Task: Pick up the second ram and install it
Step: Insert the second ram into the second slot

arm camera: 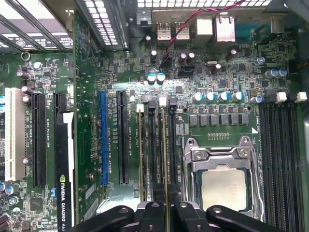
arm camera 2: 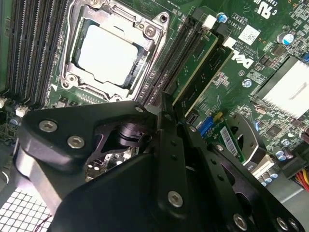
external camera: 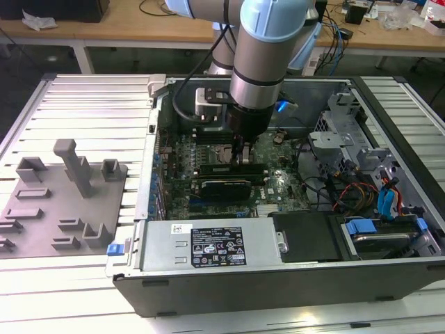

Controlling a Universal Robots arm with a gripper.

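- The gripper (arm camera: pixel 166 212) sits low over the memory slots (arm camera: pixel 159 145) beside the CPU socket (arm camera: pixel 224 179), fingers nearly together on the second ram's (arm camera: pixel 165 159) thin edge.
- In the second wrist view, another green stick (arm camera 2: pixel 200 67) stands seated.
- In the exterior view, a white-printed label (external camera: pixel 217 246) faces up.

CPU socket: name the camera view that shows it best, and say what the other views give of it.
The second wrist view shows the CPU socket best: its metal frame and pale chip lid are large and unobstructed. In the first wrist view the socket is complete but sits close to the gripper. In the exterior view the socket is small, beside the arm.
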